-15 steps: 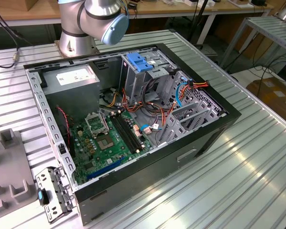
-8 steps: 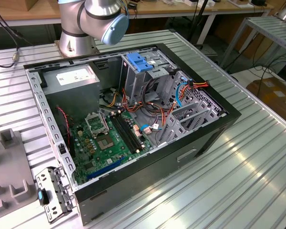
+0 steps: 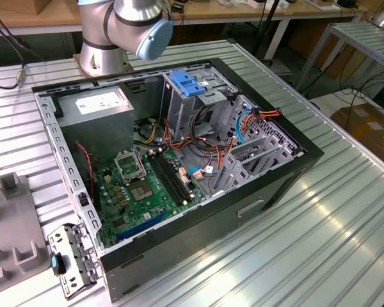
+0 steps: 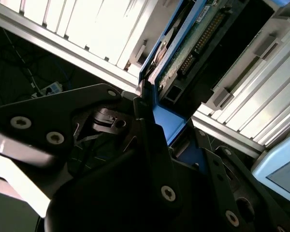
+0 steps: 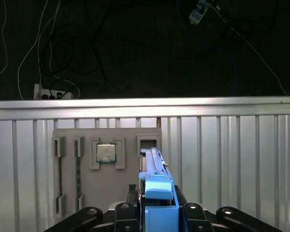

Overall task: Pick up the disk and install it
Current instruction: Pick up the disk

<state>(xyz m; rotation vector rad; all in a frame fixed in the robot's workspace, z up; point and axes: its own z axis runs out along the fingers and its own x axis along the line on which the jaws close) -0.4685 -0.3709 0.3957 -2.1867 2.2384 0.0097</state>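
Closest to my wrist cameras is the gripper (image 5: 157, 209), its black fingers (image 5: 189, 212) pressed in against the blue side rails of the disk (image 5: 154, 169). I read it as clamped on the drive, with only the drive's thickness between the pads. The disk stands on edge in that grasp, over the ribbed aluminium table (image 5: 232, 164) and beside a grey fixture plate (image 5: 106, 193). That plate holds a processor chip (image 5: 106, 153) in a square recess, and a thin green strip (image 5: 78, 169) sits in a narrow slot.

In the second wrist view the disk's green circuit board (image 4: 183, 50) faces me; its far end is cut off by the frame edge. Whether its tip touches the fixture, I cannot tell.

In the exterior view the open computer case (image 3: 294, 160) lies on its side. It contains the motherboard (image 3: 141, 185), the grey power-supply box (image 3: 99, 105), red and orange cables (image 3: 243, 118), and a metal drive cage topped by a blue latch (image 3: 185, 83). The arm's base (image 3: 102, 51) stands behind the case, with the arm cut off above.
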